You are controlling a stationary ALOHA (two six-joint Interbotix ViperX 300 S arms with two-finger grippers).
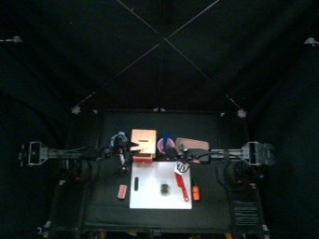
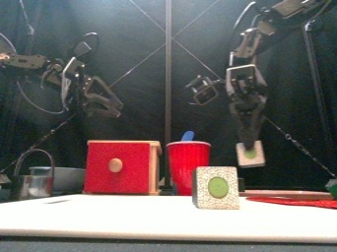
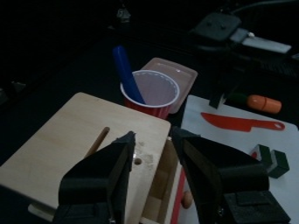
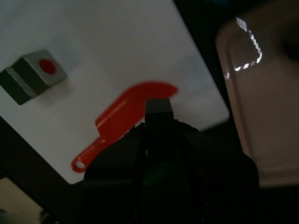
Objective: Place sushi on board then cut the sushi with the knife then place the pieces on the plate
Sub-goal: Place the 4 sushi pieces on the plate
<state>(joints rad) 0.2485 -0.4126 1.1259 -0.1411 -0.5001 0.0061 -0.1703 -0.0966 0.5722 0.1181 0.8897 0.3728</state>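
Note:
A sushi piece (image 1: 166,189) (image 2: 218,187) with a green centre stands on the white cutting board (image 1: 156,207). My right gripper (image 2: 250,156) (image 1: 184,167) hangs above the board's right part, shut on another sushi piece (image 2: 250,152). In the right wrist view the standing piece (image 4: 33,72) and the red knife (image 4: 122,118) lie below its jaws. That red knife (image 1: 184,191) rests on the board beside the piece. The pink plate (image 1: 195,143) (image 4: 263,87) lies behind the board. My left gripper (image 3: 158,153) (image 1: 123,144) is open above the wooden box (image 3: 76,136).
The red cup (image 1: 167,144) (image 3: 158,87) holding a blue knife (image 3: 122,66) stands beside the box (image 2: 121,167). An orange toy (image 1: 195,193) lies at the board's right edge, a small red one (image 1: 122,190) left of it. A metal pot (image 2: 37,179) sits far left.

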